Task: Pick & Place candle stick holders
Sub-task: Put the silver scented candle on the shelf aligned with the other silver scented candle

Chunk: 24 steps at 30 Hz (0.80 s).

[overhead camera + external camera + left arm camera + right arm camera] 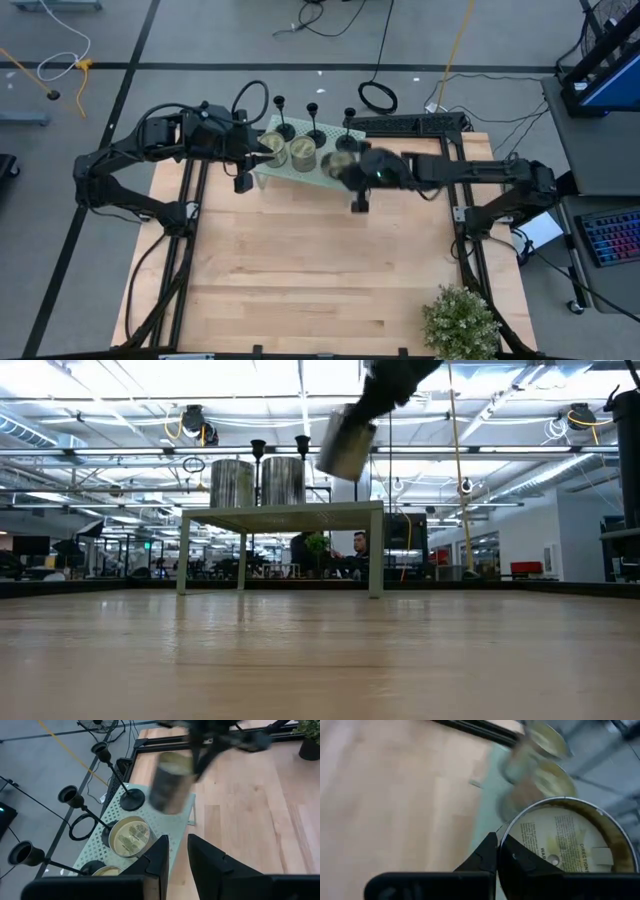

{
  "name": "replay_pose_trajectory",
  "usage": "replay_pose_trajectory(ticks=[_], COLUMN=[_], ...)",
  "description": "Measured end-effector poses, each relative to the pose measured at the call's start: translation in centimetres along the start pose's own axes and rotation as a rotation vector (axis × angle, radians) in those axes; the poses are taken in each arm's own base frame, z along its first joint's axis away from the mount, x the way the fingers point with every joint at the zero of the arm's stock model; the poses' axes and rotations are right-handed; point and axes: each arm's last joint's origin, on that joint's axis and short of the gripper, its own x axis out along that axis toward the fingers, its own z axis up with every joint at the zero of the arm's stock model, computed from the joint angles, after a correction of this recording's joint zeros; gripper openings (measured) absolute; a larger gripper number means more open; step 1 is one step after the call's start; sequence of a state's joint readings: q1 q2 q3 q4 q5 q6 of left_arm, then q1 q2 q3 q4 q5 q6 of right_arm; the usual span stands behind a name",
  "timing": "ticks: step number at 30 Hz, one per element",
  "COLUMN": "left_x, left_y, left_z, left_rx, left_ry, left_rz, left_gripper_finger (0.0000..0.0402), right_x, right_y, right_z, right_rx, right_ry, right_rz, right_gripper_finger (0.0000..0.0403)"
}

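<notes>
The right gripper [345, 172] grips a tin candle [346, 444] by its rim, lifted clear of the perforated stand [262, 177]. Next comes setting it back on the stand. The left gripper [176, 851] waits nearby, slightly parted and empty.

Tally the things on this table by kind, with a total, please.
Candle stick holders: 3
Metal tins: 3, one of them lifted in the right gripper
Green stand: 1
Potted plant: 1
Total: 8
</notes>
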<state>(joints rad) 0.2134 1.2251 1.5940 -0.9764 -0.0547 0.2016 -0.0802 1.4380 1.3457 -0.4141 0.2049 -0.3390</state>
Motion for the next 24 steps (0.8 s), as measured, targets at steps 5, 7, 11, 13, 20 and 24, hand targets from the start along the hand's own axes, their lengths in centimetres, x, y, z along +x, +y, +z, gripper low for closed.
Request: replay_pose_trajectory(ticks=[5,7,11,13,20,24], left_x=[0.0,0.0,0.0,0.0,-0.1,-0.1], left_y=[0.0,0.0,-0.1,-0.2,-0.2,-0.2], left_z=[0.0,-0.2,-0.6,-0.8,-1.0,-1.0], left_rx=[-0.001,0.000,0.003,0.004,0.000,0.000], left_ry=[0.004,0.018,0.060,0.086,0.104,0.104], left_rz=[-0.001,-0.004,-0.013,-0.018,-0.021,-0.021], left_gripper_finger=[0.0076,0.0076,0.0076,0.0076,0.0076,0.0076], right_x=[1.1,1.5,1.8,1.9,1.9,1.9], right_y=[-3.2,-4.0,-4.7,-4.8,-4.9,-4.9], right_z=[-1.7,-2.1,-2.6,-3.0,-3.1,-3.1], right_rx=[0.130,0.162,0.187,0.187,0.161,0.159], right_ry=[0.049,0.035,0.007,0.031,0.031,0.035], right_rz=[0.004,0.067,0.172,0.189,0.182,0.182], right_gripper_finger=[0.0003,0.0003,0.0003,0.0003,0.0004,0.0009])
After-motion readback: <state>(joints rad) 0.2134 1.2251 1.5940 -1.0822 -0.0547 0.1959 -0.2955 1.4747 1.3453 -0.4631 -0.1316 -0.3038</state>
